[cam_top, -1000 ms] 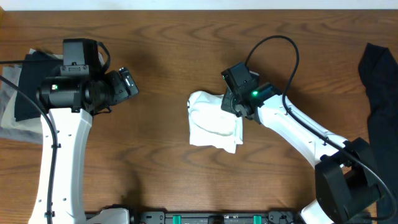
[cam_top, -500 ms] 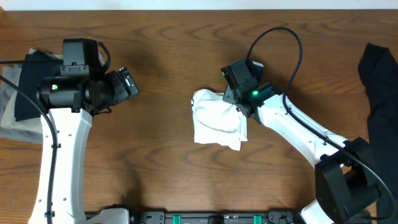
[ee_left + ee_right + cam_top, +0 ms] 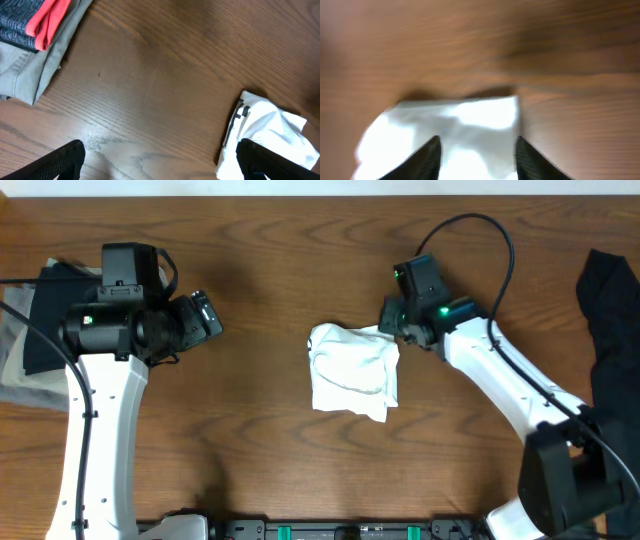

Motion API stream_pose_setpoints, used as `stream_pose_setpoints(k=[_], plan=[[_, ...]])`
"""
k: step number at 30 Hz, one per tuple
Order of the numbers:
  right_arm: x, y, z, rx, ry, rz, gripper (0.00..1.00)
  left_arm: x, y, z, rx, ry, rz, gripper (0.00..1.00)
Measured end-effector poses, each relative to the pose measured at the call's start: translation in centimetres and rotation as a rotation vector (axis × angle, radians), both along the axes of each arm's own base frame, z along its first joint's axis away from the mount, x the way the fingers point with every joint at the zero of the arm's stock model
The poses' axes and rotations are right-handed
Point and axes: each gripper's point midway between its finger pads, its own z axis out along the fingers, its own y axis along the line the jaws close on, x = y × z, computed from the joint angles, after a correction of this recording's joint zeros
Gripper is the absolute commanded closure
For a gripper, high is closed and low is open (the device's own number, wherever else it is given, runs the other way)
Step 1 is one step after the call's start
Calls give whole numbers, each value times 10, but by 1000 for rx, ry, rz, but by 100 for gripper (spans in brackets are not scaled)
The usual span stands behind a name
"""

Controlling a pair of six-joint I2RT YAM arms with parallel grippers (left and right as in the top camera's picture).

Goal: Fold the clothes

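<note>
A white folded garment (image 3: 352, 370) lies in the middle of the wooden table; it also shows in the left wrist view (image 3: 262, 135) and, blurred, in the right wrist view (image 3: 450, 130). My right gripper (image 3: 392, 325) is open at the garment's upper right corner and holds nothing. My left gripper (image 3: 205, 315) is open and empty, well to the left of the garment. A black garment (image 3: 610, 330) lies at the right edge.
A stack of folded clothes (image 3: 30, 330) sits at the left edge under the left arm, grey, dark and red in the left wrist view (image 3: 35, 30). Bare wood (image 3: 260, 270) lies between the arms.
My right gripper has let go of the white garment and drawn back up and to the right. The garment settled slightly to the right. The left arm has not moved.
</note>
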Motion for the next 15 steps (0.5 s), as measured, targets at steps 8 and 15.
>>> stream_pose_setpoints(k=[8,15], plan=[[-72,44,31,230,219,167,43,0,4,0,19,1,9,2],[-103,48,20,198,355,102,46,1,4,-4,20,14,9,2]])
